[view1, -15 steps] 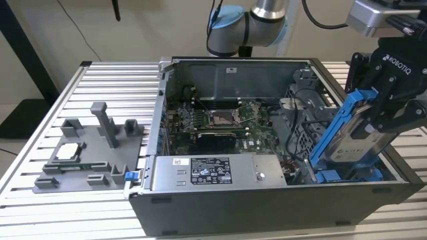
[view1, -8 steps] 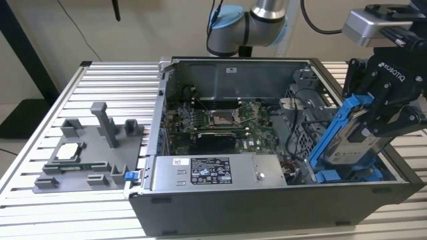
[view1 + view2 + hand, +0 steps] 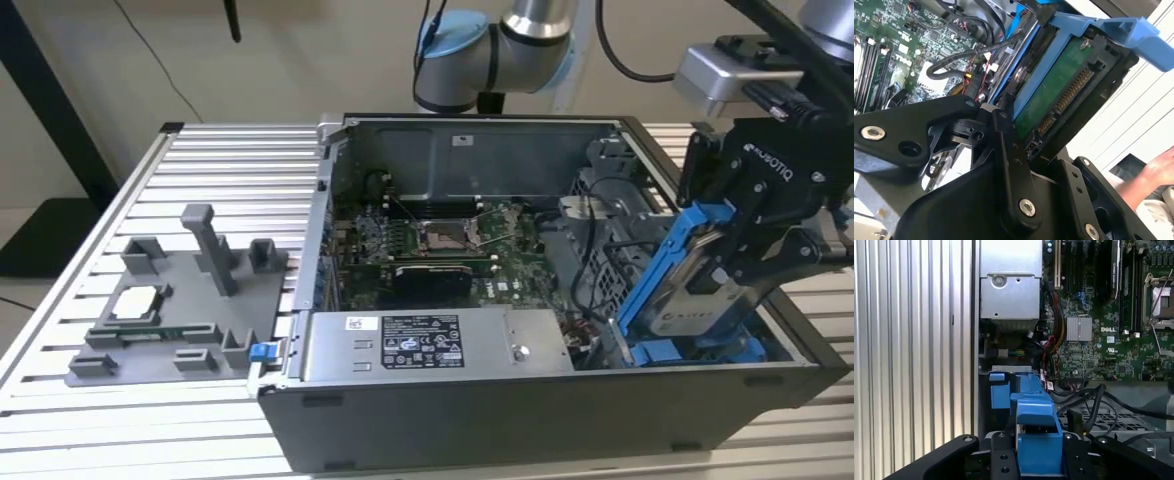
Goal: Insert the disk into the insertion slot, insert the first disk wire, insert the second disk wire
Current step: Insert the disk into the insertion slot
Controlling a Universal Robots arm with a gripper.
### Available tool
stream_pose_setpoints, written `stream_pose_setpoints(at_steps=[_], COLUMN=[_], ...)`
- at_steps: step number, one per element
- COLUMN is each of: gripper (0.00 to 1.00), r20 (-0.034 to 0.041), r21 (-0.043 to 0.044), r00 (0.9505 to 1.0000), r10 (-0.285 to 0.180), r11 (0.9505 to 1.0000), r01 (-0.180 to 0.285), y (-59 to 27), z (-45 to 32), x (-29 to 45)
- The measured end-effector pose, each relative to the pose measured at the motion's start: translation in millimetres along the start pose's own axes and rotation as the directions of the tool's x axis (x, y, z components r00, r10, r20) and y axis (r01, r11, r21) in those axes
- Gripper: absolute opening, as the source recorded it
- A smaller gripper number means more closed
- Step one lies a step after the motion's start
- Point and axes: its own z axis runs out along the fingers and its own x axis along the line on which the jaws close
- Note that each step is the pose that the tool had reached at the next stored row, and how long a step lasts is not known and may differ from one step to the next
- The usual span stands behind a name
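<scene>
Disk hangs tilted, clamped in gripper, just above insertion slot

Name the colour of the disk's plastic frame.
Bright blue; the frame shows best in the exterior view.

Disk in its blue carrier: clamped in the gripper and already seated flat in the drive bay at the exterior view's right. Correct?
Not quite. The disk is clamped in the gripper, but it is not seated. The exterior view shows it held steeply tilted over the insertion slot at that view's right.
</scene>
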Motion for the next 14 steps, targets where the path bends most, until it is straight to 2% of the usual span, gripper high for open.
stream_pose_setpoints(at_steps=[4,11,12,14], gripper=[0.00,0.00,1.00,1.00], r20=[0.0001,-0.0001,0.0002,-0.0001], r21=[-0.0013,-0.0036,-0.0039,-0.0038], r00=[1.0000,1.0000,1.0000,1.0000], r10=[0.000,0.000,0.000,0.000], r11=[1.0000,1.0000,1.0000,1.0000], r01=[0.000,0.000,0.000,0.000], y=[-0.2,-0.2,-0.2,-0.2], z=[6.3,6.6,6.6,6.6], x=[-0.3,-0.3,-0.3,-0.3])
